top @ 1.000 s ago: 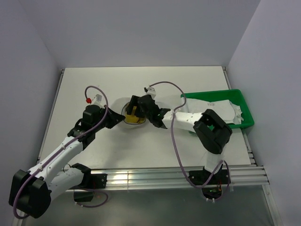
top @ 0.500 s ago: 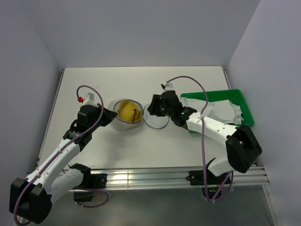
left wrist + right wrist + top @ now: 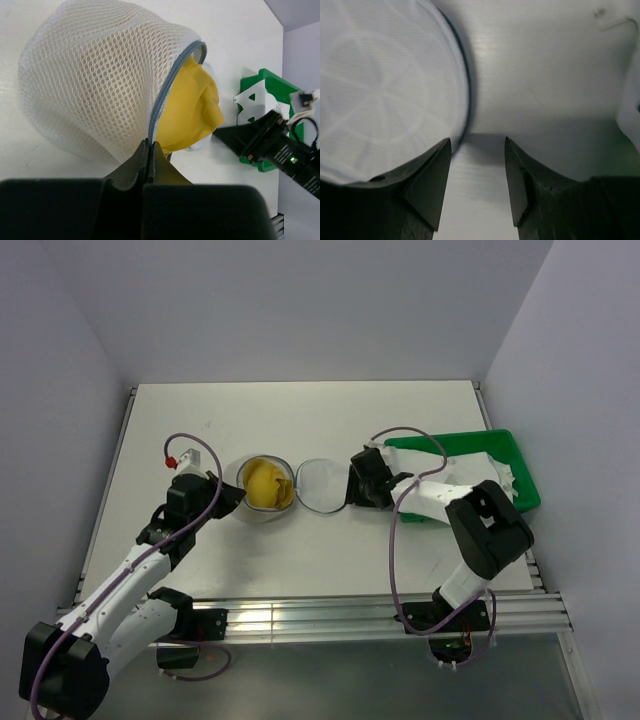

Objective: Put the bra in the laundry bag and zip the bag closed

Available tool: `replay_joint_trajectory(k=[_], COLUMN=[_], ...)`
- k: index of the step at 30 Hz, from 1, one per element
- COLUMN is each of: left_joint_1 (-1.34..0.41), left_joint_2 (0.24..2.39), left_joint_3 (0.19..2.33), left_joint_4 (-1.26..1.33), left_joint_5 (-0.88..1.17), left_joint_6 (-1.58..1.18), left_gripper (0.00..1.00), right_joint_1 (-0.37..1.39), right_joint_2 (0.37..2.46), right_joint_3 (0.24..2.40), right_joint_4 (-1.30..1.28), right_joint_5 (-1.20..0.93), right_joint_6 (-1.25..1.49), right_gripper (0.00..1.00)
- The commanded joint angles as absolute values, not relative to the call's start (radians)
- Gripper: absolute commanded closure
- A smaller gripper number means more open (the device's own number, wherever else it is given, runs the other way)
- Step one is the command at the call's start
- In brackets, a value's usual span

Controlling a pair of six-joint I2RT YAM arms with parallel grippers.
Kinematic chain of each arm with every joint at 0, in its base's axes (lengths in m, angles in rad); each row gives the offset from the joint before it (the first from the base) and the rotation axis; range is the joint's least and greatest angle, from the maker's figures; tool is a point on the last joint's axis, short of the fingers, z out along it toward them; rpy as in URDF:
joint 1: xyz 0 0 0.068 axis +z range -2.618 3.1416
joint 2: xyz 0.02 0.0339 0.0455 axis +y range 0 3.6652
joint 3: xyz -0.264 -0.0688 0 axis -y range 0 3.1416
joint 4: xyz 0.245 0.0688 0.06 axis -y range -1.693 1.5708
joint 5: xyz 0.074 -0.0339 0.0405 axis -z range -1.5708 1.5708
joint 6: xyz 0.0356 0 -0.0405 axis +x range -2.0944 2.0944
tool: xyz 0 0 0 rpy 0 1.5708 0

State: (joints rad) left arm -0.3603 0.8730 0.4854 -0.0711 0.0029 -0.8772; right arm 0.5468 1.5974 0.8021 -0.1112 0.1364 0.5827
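The laundry bag [image 3: 252, 508] is a white mesh drum lying open on the table, with its round lid flap [image 3: 322, 485] laid out to the right. The yellow bra [image 3: 264, 483] sits inside the bag and bulges out of the opening [image 3: 192, 112]. My left gripper [image 3: 233, 496] is shut on the bag's grey zipper rim [image 3: 165, 95] at its left side. My right gripper [image 3: 353, 490] is open and empty, low over the table at the lid's right edge; the lid [image 3: 385, 100] lies just left of the left finger [image 3: 427, 185].
A green plastic tray [image 3: 524, 458] holding white cloth [image 3: 470, 475] stands at the right edge of the table, just behind my right arm. The tray also shows in the left wrist view [image 3: 265, 85].
My right gripper has drawn back to the right, from over the bag's opening to the lid's far edge, leaving the bra in the bag. The left gripper keeps hold of the rim.
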Motion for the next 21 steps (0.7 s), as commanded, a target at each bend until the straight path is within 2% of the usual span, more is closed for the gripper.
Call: replay_joint_trajectory(k=[1, 7, 9, 10, 11, 12, 17, 18, 21], left_joint_1=[-0.356, -0.356, -0.356, -0.356, -0.356, -0.356, -0.344, -0.344, -0.339], left_joint_2=[0.864, 0.874, 0.868, 0.867, 0.864, 0.859, 0.83, 0.824, 0.831], left_joint_3=[0.465, 0.468, 0.472, 0.474, 0.479, 0.491, 0.558, 0.598, 0.678], left_joint_4=[-0.011, -0.011, -0.011, -0.014, -0.017, -0.023, -0.018, -0.024, -0.081], left_joint_5=[0.017, 0.018, 0.012, 0.011, 0.009, 0.009, 0.087, 0.086, 0.052], left_joint_6=[-0.862, -0.856, -0.854, -0.854, -0.854, -0.856, -0.897, -0.888, -0.855], left_gripper=[1.0, 1.0, 1.0, 1.0, 1.0, 1.0, 1.0, 1.0, 1.0], right_joint_1=[0.541, 0.538, 0.537, 0.537, 0.537, 0.537, 0.587, 0.607, 0.704], right_joint_2=[1.672, 1.756, 1.782, 1.784, 1.778, 1.737, 1.459, 1.351, 1.203], right_joint_3=[0.859, 0.9, 0.923, 0.931, 0.933, 0.922, 0.899, 0.914, 1.035], right_joint_4=[-0.048, 0.034, 0.041, 0.044, 0.052, 0.066, 0.058, 0.013, -0.142], right_joint_5=[0.138, 0.104, 0.126, 0.136, 0.149, 0.164, 0.239, 0.264, 0.356], right_joint_6=[0.601, 0.63, 0.63, 0.629, 0.629, 0.626, 0.556, 0.533, 0.416], right_gripper=[0.46, 0.53, 0.67, 0.79, 0.97, 1.0, 1.0, 1.0, 1.0])
